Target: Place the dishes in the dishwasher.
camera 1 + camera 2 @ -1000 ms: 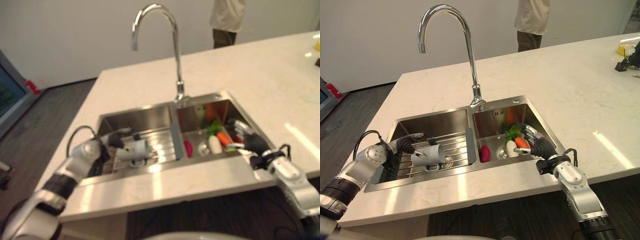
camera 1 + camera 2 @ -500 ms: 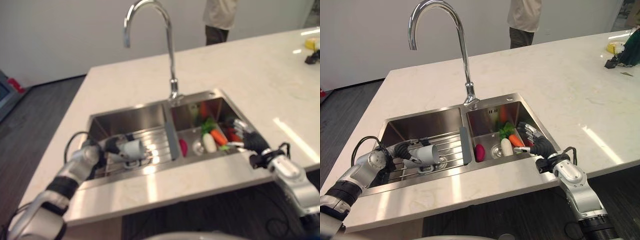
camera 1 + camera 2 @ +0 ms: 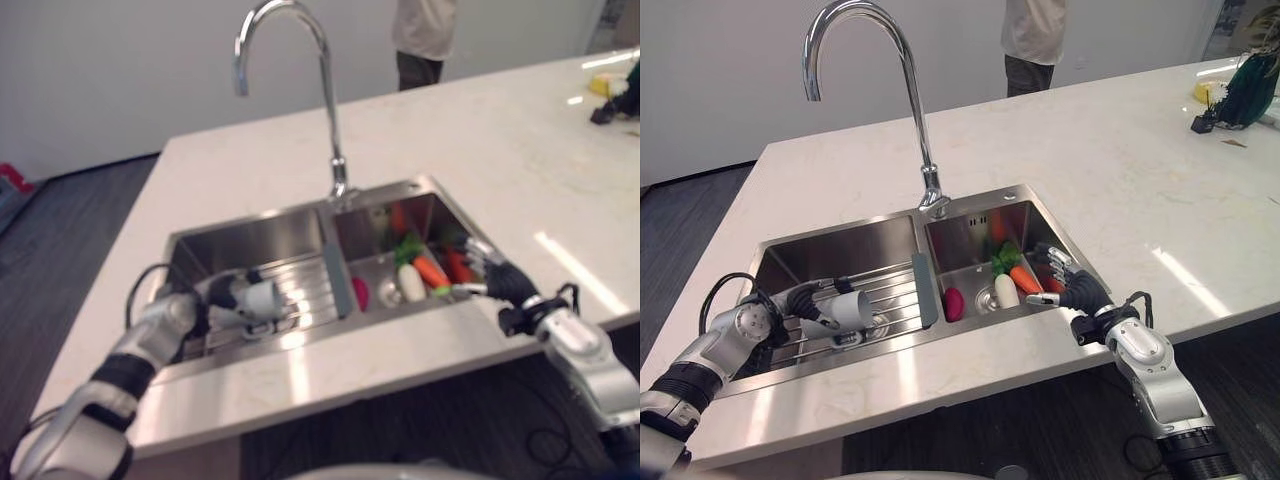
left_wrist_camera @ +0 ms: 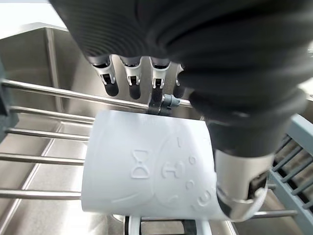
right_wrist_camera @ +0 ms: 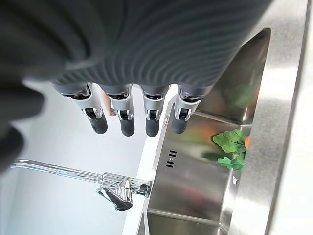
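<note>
A white cup point(image 3: 852, 311) lies on its side on the wire rack point(image 3: 892, 296) in the left basin of the steel sink point(image 3: 970, 343). My left hand point(image 3: 805, 301) reaches into that basin; its fingers point(image 4: 132, 78) are spread open at the cup's point(image 4: 146, 171) far side and the thumb point(image 4: 242, 161) is by its near side. My right hand point(image 3: 1083, 293) hovers at the right rim of the right basin, its fingers point(image 5: 124, 115) relaxed and holding nothing.
The right basin holds a carrot point(image 3: 1025, 279), a white radish point(image 3: 1006, 291), greens and a magenta piece point(image 3: 953, 303). A tall curved faucet point(image 3: 905, 80) rises behind the sink. A person point(image 3: 1035, 35) stands beyond the counter. Small items point(image 3: 1240, 90) sit on the counter's far right.
The camera has shifted. My left hand has lowered toward the cup, still open. The right hand has stayed at the basin's rim.
</note>
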Motion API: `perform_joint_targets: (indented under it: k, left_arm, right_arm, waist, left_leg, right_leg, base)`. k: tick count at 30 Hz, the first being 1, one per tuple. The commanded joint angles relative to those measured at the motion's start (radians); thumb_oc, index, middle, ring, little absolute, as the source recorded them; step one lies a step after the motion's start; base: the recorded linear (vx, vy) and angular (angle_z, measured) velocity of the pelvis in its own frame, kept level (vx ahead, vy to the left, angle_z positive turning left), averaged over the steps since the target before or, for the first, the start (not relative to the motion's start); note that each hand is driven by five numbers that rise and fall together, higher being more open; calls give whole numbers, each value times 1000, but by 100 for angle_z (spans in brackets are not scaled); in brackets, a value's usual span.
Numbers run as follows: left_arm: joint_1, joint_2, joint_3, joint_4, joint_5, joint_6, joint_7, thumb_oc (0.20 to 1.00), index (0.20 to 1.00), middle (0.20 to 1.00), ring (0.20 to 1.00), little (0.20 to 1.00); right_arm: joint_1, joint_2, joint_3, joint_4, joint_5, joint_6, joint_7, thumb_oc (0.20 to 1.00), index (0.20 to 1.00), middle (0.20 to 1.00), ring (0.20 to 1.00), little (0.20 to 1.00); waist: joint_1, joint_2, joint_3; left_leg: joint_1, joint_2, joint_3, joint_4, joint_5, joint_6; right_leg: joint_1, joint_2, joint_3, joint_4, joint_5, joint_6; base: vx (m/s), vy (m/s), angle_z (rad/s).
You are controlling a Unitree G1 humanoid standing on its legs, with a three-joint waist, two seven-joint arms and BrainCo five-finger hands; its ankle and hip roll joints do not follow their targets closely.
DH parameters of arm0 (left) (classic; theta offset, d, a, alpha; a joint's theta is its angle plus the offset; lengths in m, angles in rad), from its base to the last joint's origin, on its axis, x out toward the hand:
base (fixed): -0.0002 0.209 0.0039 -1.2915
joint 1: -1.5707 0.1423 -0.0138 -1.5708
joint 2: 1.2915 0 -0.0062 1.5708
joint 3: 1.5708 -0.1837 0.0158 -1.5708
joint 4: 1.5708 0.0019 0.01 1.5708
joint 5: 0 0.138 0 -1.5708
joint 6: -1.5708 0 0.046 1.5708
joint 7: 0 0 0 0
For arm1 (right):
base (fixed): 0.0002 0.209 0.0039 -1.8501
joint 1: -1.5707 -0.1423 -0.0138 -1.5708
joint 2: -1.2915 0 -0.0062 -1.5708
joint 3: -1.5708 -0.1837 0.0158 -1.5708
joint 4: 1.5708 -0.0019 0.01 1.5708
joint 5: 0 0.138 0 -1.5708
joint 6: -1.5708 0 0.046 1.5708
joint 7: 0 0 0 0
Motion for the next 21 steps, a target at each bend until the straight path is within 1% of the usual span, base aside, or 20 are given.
perform_joint_targets:
  k: [1,11,13,16,21]
  left_arm:
    - [-66,10,22,26,32,-14,32,1000,1000,1000,1000,1000]
    - [-48,3,32,57,53,1,17,1000,1000,1000,1000,1000]
    - [-50,0,31,79,53,-2,23,1000,1000,1000,1000,1000]
    - [-45,-7,38,105,55,-8,24,1000,1000,1000,1000,1000]
    - [-29,-23,39,122,66,-2,20,1000,1000,1000,1000,1000]
  right_arm:
    - [-72,15,-38,-45,30,-67,13,1000,1000,1000,1000,1000]
    - [-67,9,-38,-55,28,-72,16,1000,1000,1000,1000,1000]
    - [-71,8,-38,-58,28,-66,15,1000,1000,1000,1000,1000]
    - [-66,6,-41,-64,26,-62,21,1000,1000,1000,1000,1000]
    - [-59,12,-41,-68,18,-62,21,1000,1000,1000,1000,1000]
  waist:
    - [0,-13,-17]
    - [1,-20,-18]
    - [0,-21,-20]
    - [-5,-19,-16]
    - [-6,-19,-15]
  left_leg:
    - [-7,18,11,145,-161,21]
    - [0,18,14,145,-167,23]
    - [-5,18,16,145,-161,23]
    - [2,19,19,145,-166,23]
    - [4,20,22,145,-168,24]
  right_leg:
    - [64,-23,2,-108,74,75]
    - [69,-20,3,-108,70,77]
    - [63,-19,4,-108,76,75]
    - [69,-19,5,-108,71,77]
    - [69,-19,6,-108,71,77]
  base:
    - [0,0,0]
    - [1,2,-2]
    - [0,0,0]
    - [3,5,-8]
    - [0,-3,-3]
